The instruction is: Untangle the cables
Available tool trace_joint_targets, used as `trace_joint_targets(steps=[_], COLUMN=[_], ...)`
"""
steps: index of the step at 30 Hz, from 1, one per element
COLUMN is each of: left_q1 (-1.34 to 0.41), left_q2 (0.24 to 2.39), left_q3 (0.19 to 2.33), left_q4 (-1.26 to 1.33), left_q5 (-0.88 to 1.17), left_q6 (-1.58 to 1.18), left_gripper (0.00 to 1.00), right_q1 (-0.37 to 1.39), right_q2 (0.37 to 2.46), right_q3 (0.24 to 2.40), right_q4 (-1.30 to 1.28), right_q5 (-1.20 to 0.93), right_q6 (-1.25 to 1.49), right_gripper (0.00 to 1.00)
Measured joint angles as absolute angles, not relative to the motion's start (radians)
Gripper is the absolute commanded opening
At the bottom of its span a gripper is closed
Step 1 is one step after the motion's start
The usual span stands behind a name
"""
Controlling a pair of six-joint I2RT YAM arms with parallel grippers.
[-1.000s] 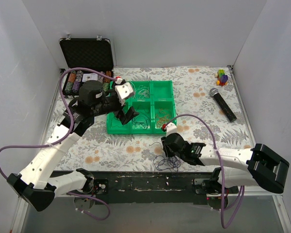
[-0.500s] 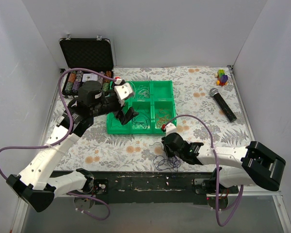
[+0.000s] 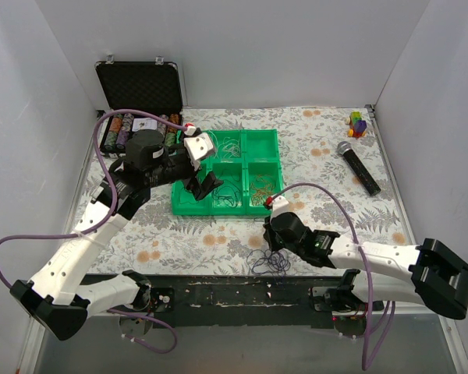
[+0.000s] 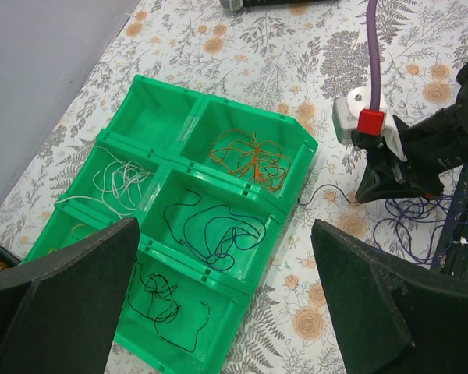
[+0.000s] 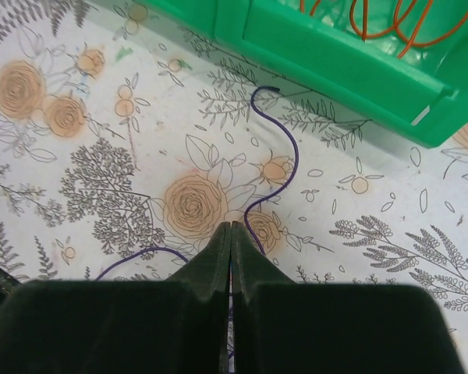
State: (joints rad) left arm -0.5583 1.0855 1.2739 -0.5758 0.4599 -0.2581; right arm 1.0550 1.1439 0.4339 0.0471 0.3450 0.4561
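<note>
— Where are the cables [image 3: 267, 262] lying right now?
— They're sitting in a loose dark and purple tangle on the flowered table [image 3: 335, 156], right at its near edge, at about five o'clock from the green tray [image 3: 210, 210]. One purple strand [image 5: 274, 167] is snaking out of the heap toward the tray's front wall and ending just short of it.
— And the right gripper [image 5: 231, 227]?
— It's hanging low over the twelve o'clock side of the tangle, fingers pressed tight together. The purple strand is running right up to the tips and slipping under them. I cannot tell whether it's actually pinched.
— What's lying in the tray?
— Single wires, each in its own compartment. There's an orange coil [image 4: 249, 160] in the one nearest the right gripper, a dark loop [image 4: 214, 226] beside it, a black squiggle [image 4: 168, 300] and a white one [image 4: 117, 179].
— The left gripper [image 3: 203, 185]?
— It's hovering above the tray's near left part, fingers spread wide, gripping nothing.
— Anything else on the table?
— A microphone [image 3: 359, 167] is lying at three o'clock from the tray, a small colourful toy [image 3: 358, 123] at two o'clock, and an open black case [image 3: 139, 86] at ten o'clock.
</note>
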Motion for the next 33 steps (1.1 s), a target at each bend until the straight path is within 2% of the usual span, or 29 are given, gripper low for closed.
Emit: trace_joint_targets(steps=[6,7,8,9,11,15,20,26,33], left_q1=[-0.558,-0.558,-0.558,-0.558,-0.558,-0.558,-0.558,-0.558,-0.558], left_q2=[1.085,1.085,1.085,1.085,1.085,1.085,1.085,1.085,1.086], left_q3=[1.274,1.274,1.274,1.274,1.274,1.274,1.274,1.274,1.274], left_q4=[-0.575,-0.575,-0.574,-0.574,-0.572,-0.568,-0.568,-0.569,-0.569], left_q5=[0.460,0.460,0.460,0.460,0.460,0.460,0.460,0.460,0.459], left_q6=[-0.258,-0.258,-0.258,-0.258,-0.258,-0.258,-0.258,-0.258,-0.258], left_gripper=[0.93,0.93,0.93,0.93,0.93,0.93,0.93,0.93,0.94], right_q1=[1.055,1.055,1.055,1.055,1.055,1.055,1.055,1.055,1.054], right_q2=[1.067,1.053,1.041,1.033,1.036,1.052,1.052,1.082,1.115], right_q3=[0.458,0.463,0.467,0.475,0.492,0.479,0.414,0.402,0.392], right_q4=[0.028,0.025,0.022,0.012,-0.017,-0.062,-0.094,-0.102,-0.067], right_q5=[0.361,0.364,0.367,0.369,0.373,0.364,0.355,0.337,0.339], right_q6=[0.435,0.429,0.424,0.422,0.420,0.429,0.457,0.468,0.468], right_gripper=[0.01,0.21,0.31,0.37,0.43,0.50,0.54,0.53,0.37])
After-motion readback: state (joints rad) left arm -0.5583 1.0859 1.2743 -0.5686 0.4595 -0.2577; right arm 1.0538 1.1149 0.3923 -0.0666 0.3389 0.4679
